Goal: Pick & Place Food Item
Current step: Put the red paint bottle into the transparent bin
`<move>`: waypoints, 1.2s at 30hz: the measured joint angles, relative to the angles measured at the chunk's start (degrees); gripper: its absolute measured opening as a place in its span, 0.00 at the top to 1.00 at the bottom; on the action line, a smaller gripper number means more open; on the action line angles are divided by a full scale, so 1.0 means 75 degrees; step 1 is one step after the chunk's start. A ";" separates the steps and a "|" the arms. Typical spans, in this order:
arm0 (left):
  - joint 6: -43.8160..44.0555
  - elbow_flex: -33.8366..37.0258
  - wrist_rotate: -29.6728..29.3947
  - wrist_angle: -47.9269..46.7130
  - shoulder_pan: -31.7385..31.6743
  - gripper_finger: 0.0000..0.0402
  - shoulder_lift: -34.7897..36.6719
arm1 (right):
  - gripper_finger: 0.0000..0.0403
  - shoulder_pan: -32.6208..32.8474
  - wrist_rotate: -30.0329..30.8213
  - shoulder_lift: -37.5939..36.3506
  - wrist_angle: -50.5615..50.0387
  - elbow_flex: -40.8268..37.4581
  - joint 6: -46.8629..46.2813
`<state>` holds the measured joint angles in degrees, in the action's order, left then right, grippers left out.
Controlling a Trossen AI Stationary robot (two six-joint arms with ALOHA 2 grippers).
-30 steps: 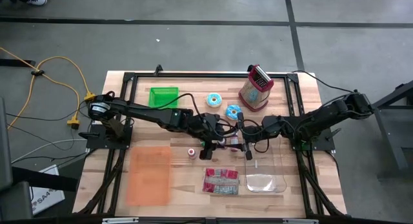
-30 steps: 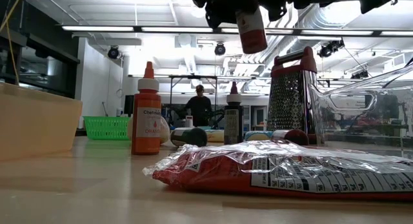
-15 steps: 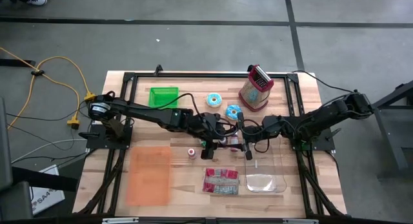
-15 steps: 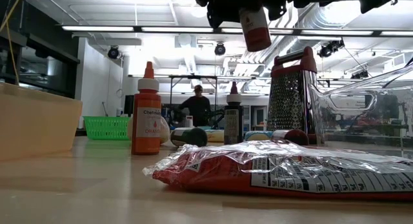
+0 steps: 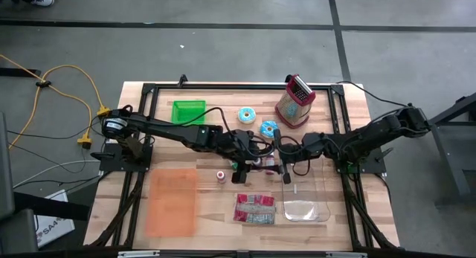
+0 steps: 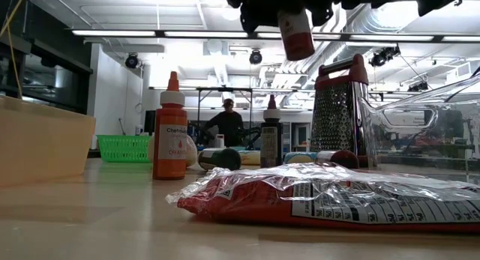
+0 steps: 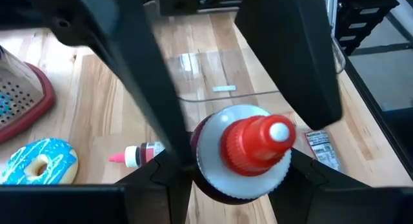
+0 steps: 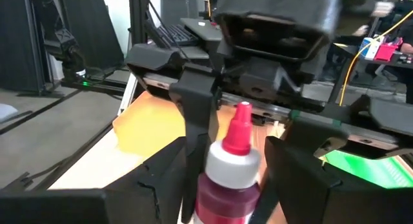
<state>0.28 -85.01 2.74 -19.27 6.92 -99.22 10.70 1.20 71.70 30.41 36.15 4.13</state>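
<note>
Above the middle of the pale wooden table [image 5: 216,213], lifted clear of the boards: a small bottle of dark red liquid [image 6: 295,34] with a white collar and a red cone-shaped cap. Hanging slightly tilted in the low view, top end lost among the dark fingers, higher than anything standing on the table. From the left wrist, seen cap-first: red cone with a pale tip, white collar round it, dark body beneath. From the right wrist, seen side-on, cap uppermost.

Pinched near its top end by the left gripper [image 5: 256,163], fingers pressed against it. Flanked by the right gripper [image 5: 281,163], fingers spread wide on either side; whether touching the bottle, cannot tell.

On the table nearer the front edge:
- a red crinkled snack bag [image 5: 254,208]
- just beside it, a clear plastic tub [image 5: 306,198]
- well to the left, a flat orange tray [image 5: 172,202]
- between tray and grippers, an upright orange squeeze bottle [image 6: 170,129]

Toward the far edge:
- a metal box grater with red trim [image 5: 295,102]
- a blue-iced ring doughnut [image 5: 268,128]
- a green mesh basket [image 5: 188,111]
</note>
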 joint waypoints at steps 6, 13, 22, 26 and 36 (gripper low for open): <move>0.0174 0.0000 0.0021 -0.0461 0.0000 0.62 -0.0001 | 0.51 -0.0094 -0.0207 0.0001 0.0011 0.0001 -0.0278; 0.0171 0.0000 0.0523 -0.0630 -0.0053 0.62 -0.0003 | 0.51 -0.0413 -0.0514 0.0001 -0.0096 0.0032 -0.0680; 0.0171 0.0000 0.0623 -0.0792 -0.0299 0.62 -0.0003 | 0.51 -0.0575 -0.0699 0.0001 -0.1310 0.0736 -0.0760; 0.0171 0.0000 0.0624 -0.0853 -0.0313 0.62 -0.0003 | 0.51 -0.0578 -0.0698 0.0001 -0.1432 0.0740 -0.0805; 0.0170 0.0000 0.0616 -0.0873 -0.0300 0.62 -0.0003 | 0.51 -0.0467 -0.0763 0.0637 -0.1173 0.0740 -0.0939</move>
<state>1.56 -85.01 7.35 -25.82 4.67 -99.24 7.20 -4.52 76.48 21.62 41.69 -2.91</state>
